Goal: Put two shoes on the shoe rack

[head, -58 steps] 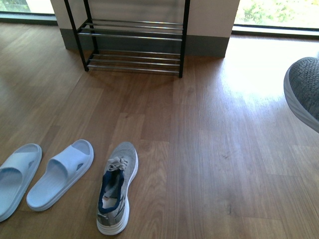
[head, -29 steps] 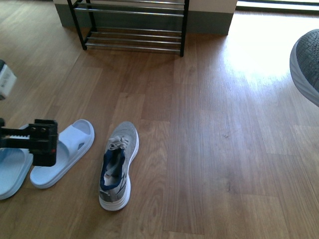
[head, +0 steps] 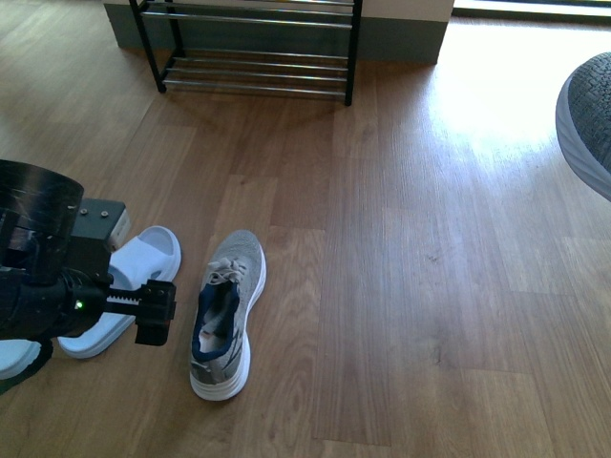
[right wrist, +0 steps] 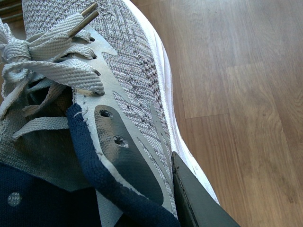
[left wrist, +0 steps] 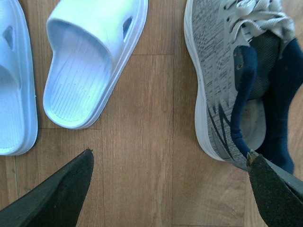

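One grey sneaker (head: 227, 315) lies on the wood floor, toe toward the shoe rack (head: 258, 52) at the back. My left gripper (head: 153, 315) hangs open just left of it, above the floor between this sneaker (left wrist: 236, 80) and a pale blue slide (left wrist: 90, 61). One of its fingertips (left wrist: 265, 189) overlaps the sneaker's heel side. The left arm covers most of the second slide (left wrist: 14, 80) in the front view. My right gripper (right wrist: 156, 189) is shut on the collar wall of the other grey sneaker (right wrist: 128, 71), held off the floor at the right edge (head: 587, 119).
The rack stands against a grey-based wall (head: 401, 38), and bright sunlight falls on the floor (head: 496, 105) to its right. Bare wood floor (head: 410, 286) stretches between the shoes and the rack.
My left arm has come further into view and moved right over the slides, toward the sneaker on the floor. The front view tilted down a second ago. The held sneaker stayed put.
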Available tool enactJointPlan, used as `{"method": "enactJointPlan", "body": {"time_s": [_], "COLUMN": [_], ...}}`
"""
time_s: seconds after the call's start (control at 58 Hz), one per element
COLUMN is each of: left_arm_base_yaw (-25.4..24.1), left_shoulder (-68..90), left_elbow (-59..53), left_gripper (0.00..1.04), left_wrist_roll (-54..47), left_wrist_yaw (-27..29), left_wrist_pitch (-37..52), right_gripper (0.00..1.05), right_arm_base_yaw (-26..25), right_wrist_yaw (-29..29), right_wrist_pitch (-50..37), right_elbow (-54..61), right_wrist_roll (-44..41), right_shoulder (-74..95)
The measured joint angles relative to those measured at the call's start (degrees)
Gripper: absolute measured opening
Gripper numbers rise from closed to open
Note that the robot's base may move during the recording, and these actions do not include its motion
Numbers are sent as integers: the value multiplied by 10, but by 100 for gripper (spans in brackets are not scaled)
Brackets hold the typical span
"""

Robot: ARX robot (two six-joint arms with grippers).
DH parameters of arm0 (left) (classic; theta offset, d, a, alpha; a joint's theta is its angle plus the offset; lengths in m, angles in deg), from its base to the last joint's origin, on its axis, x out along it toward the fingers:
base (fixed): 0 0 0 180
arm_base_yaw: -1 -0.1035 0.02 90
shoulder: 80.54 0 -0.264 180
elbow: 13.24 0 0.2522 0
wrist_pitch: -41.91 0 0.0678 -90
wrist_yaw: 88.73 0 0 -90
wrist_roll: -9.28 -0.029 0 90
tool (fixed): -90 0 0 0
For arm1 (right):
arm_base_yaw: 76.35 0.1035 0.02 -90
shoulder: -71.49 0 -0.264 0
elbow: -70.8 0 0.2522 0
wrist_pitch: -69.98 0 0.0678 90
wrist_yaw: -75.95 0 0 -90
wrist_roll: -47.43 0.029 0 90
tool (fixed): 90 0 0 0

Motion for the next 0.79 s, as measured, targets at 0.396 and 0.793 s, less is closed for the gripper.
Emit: {"method": "enactJointPlan", "body": {"time_s": [0.396, 0.793], "left_arm_base_yaw": [3, 49], "left_shoulder": [103, 147], "left_elbow": [136, 210], "left_gripper": [95, 95], "left_wrist_roll": [-50, -50], "left_wrist_yaw": [-21, -36], "left_wrist_pitch": [-95, -148], "right_gripper": [1, 1], "right_arm_base_yaw": [0, 0], "right_wrist_yaw": [0, 0], "right_wrist_pitch": [0, 0], "right_elbow": [0, 0], "right_wrist_roll": [0, 0], "right_shoulder": [0, 0]}}
